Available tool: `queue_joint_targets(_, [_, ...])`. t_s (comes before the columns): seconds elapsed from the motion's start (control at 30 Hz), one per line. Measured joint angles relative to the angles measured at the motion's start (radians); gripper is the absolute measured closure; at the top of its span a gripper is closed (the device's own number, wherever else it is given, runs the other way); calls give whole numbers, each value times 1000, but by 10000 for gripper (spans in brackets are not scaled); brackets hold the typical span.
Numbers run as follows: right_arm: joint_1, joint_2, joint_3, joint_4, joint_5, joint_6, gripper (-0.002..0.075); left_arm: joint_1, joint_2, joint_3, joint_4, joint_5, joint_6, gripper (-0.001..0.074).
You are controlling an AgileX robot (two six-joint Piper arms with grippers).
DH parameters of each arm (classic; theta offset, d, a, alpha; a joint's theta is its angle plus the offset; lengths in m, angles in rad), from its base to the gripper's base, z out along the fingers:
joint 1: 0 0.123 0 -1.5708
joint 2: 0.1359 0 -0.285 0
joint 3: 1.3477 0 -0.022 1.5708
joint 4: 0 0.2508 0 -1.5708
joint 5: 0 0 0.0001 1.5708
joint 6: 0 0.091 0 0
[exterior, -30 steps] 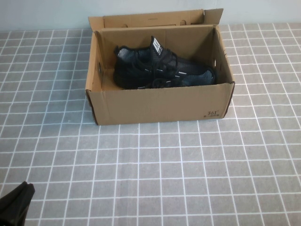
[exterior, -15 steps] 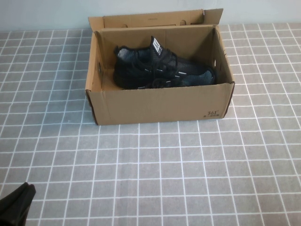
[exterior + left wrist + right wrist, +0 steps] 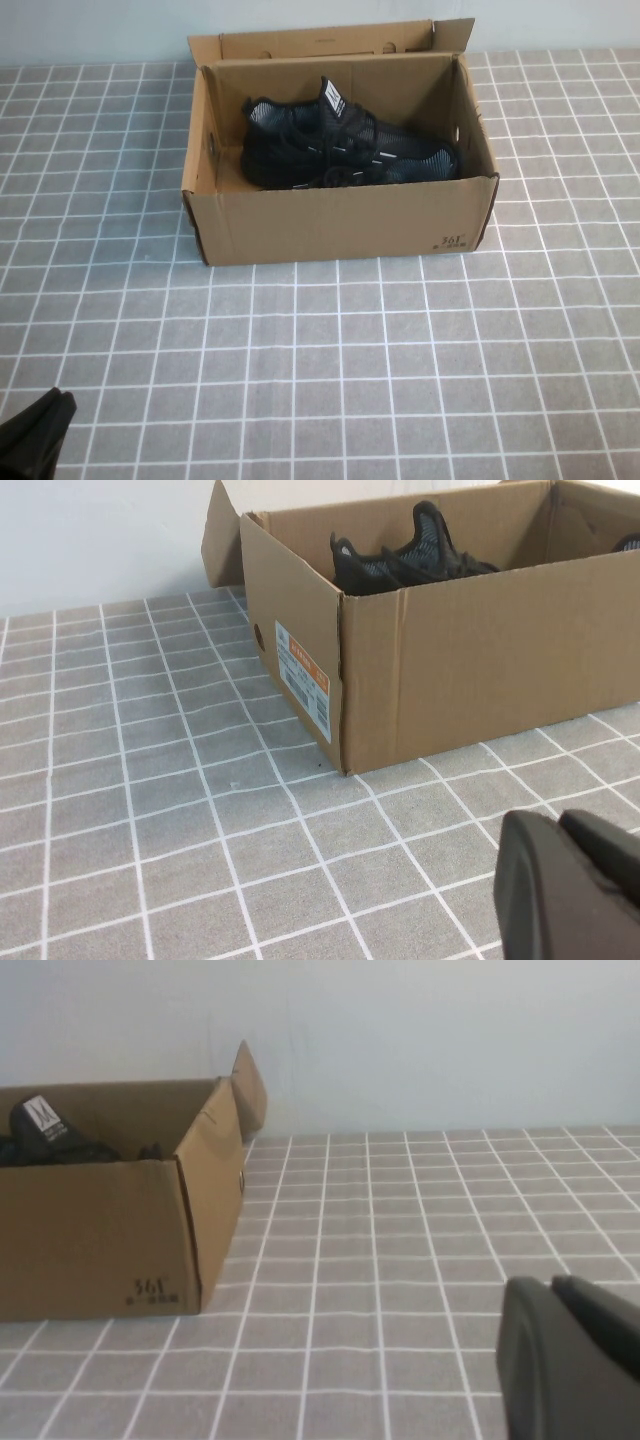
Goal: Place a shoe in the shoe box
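An open brown cardboard shoe box (image 3: 340,225) stands at the far middle of the table. A black shoe (image 3: 345,150) with grey mesh and a white tongue label lies inside it on its sole. The shoe's top also shows over the box wall in the left wrist view (image 3: 405,555) and the right wrist view (image 3: 45,1132). My left gripper (image 3: 35,435) is at the near left corner of the table, shut and empty (image 3: 560,825). My right gripper (image 3: 550,1290) is shut and empty, right of the box and out of the high view.
The table is covered by a grey cloth with a white grid (image 3: 340,370). The box's lid flap (image 3: 320,42) stands up at the back against a pale wall. The box has an orange label on its left end (image 3: 302,685).
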Motion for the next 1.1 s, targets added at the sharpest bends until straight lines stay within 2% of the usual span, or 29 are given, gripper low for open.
queue_joint_targets(0.27, [0, 0, 0, -27, 229, -2, 742, 0, 0, 0, 0, 0, -1, 736])
queue_joint_targets(1.1, [0, 0, 0, -30, 248, -2, 742, 0, 0, 0, 0, 0, -1, 736])
